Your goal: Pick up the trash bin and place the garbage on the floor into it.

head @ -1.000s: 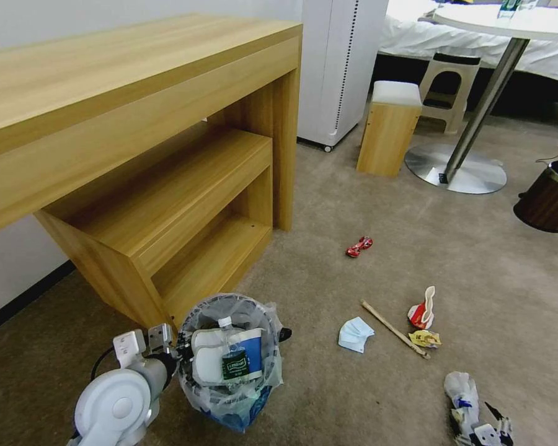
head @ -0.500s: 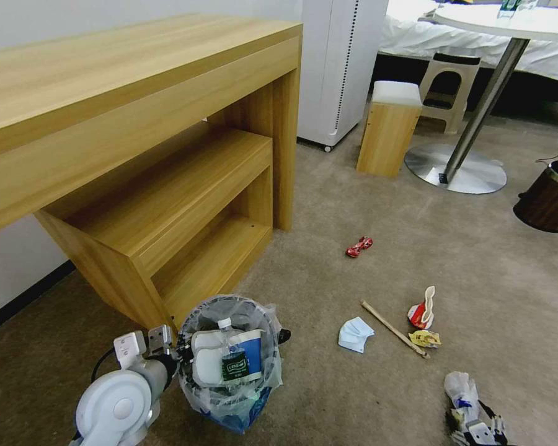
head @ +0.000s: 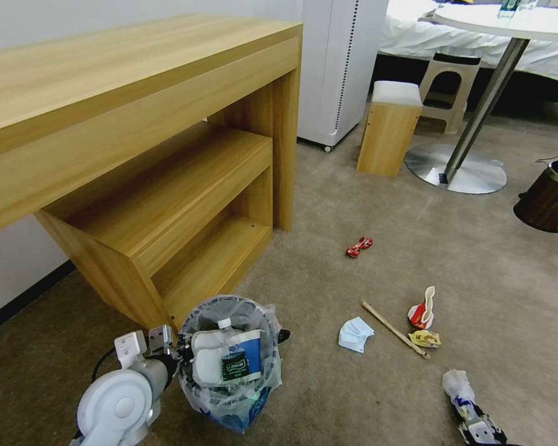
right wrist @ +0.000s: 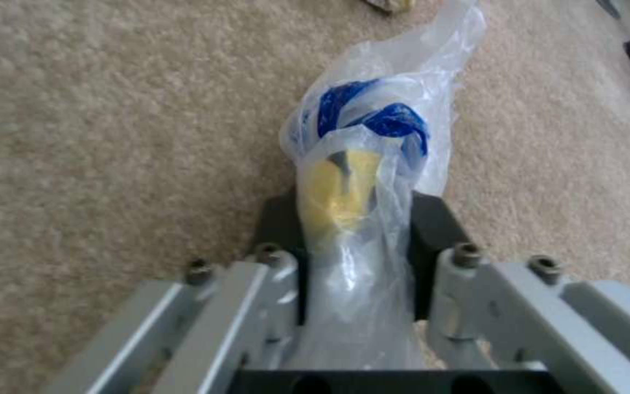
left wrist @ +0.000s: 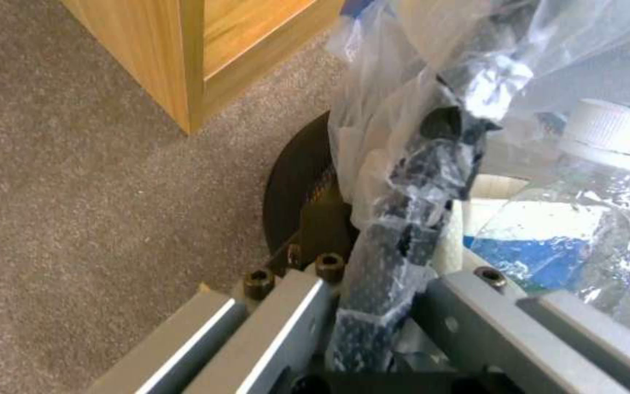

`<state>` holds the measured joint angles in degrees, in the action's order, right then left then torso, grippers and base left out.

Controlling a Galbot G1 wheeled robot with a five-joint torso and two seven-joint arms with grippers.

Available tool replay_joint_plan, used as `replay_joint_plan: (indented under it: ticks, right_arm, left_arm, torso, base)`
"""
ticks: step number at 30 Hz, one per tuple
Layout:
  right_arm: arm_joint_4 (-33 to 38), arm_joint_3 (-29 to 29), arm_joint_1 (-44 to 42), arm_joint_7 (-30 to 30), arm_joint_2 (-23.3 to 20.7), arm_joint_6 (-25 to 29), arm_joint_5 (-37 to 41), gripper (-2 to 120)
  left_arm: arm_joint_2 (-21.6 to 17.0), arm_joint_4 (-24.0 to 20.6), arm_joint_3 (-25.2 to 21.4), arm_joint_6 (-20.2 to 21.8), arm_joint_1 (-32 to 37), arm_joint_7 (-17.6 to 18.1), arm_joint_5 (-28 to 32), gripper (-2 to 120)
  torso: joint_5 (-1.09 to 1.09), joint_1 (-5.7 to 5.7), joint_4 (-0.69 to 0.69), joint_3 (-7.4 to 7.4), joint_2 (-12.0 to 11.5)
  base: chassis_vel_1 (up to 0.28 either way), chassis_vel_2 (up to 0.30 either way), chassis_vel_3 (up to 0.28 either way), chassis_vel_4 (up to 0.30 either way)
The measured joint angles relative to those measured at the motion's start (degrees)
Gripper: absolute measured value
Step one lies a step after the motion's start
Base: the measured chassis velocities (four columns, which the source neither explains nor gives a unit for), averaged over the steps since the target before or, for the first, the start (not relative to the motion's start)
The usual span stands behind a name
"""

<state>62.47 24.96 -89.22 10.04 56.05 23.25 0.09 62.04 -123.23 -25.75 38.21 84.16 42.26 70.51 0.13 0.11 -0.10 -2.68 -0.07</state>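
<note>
at the bottom right of the head view, the right gripper (head: 471, 421) is low over the beige short carpet floor (head: 353, 396). its two fingers are squeezed tight on a crinkly clear plastic bag with blue print and something yellow inside (right wrist: 359, 180), and the bag's loose end pokes out past the fingers. at the bottom left, the left gripper (head: 167, 347) is clamped on the rim of the small round dark wire trash bin with a clear plastic liner (head: 229, 365), with the liner pinched in too. inside the bin lie a clear plastic bottle with a white cap (head: 232, 356), something white and a blue and white paper cup (head: 251, 350).

a bit further up, in the middle of the frame, a light blue disposable face mask lies on the carpet. just to its right is a thin wooden stick (head: 394, 329), then a small yellow wrapper (head: 425, 338) and a squashed red and white paper cup (head: 423, 310). higher up lies a small red twisted wrapper (head: 359, 246), well apart from the rest.

the big light wooden desk with a shelf (head: 136, 155) fills the upper left. at the right edge stands a brown wood-look bin with a silver rim (head: 549, 198)
</note>
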Motion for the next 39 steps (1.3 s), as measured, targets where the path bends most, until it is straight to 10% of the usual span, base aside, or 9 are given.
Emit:
replay_joint_plan:
  ticks: [6,39]
  right_arm:
    - [-0.3,0.3,0.0,-1.6,-0.2,2.1,0.3,0]
    - [21.5,11.1,-0.7,-14.6,-10.0,14.6,5.8,0]
  left_arm:
    - [-0.1,-0.2,-0.1,0.0,0.1,0.0,0.1,0]
    - [0.3,1.7,3.6,0.8,-1.7,0.7,-0.1,0]
  torso:
    - [0.00,0.00,0.00,0.00,0.0]
    - [0.02,0.00,0.01,0.01,0.0]
  base:
    - [0.000,0.000,0.000,0.000]
    - [0.000,0.000,0.000,0.000]
